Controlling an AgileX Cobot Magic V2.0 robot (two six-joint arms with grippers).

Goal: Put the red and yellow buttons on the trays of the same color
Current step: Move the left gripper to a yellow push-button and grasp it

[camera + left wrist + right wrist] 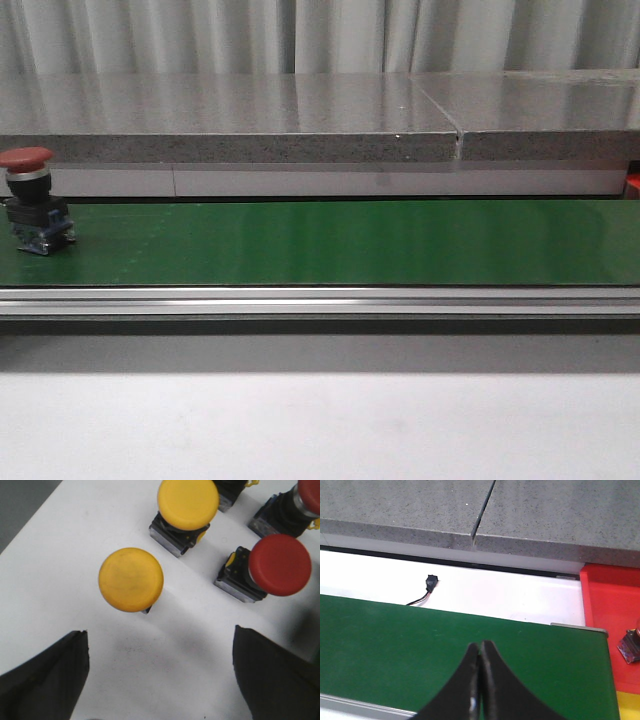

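Nearest the left wrist camera, the left pincer [160,675] is seen spread wide and empty, its two dark fingers [45,675] occupying the lower corners of the frame above a white bench [55,565]. Centred just above the gap, a round yellow mushroom-head push button [131,579] stands upright on that surface. A second yellow button on a black switch block [187,505] is set at the upper middle, a red mushroom-head button with a black and grey base [279,565] at the right, and part of another red button [310,495] at the upper right corner. All four stand apart from one another, presumably as a supply from which pieces are picked; the open fingers framing the nearest yellow cap suggest it is being lined up for a grasp.

In the front view, a red-capped button on a black switch body [28,200] is seen at the far left on a long green conveyor belt [350,242], probably laid there to be carried toward the trays.

In the right wrist view, the right pincer [479,680] is pressed fully together with nothing between its tips, hanging over the belt. At the right edge a red plastic tray [607,605] is seen, with a small dark object [631,645], too cropped to identify, lying in it, and a strip of yellow tray [627,705] below it.
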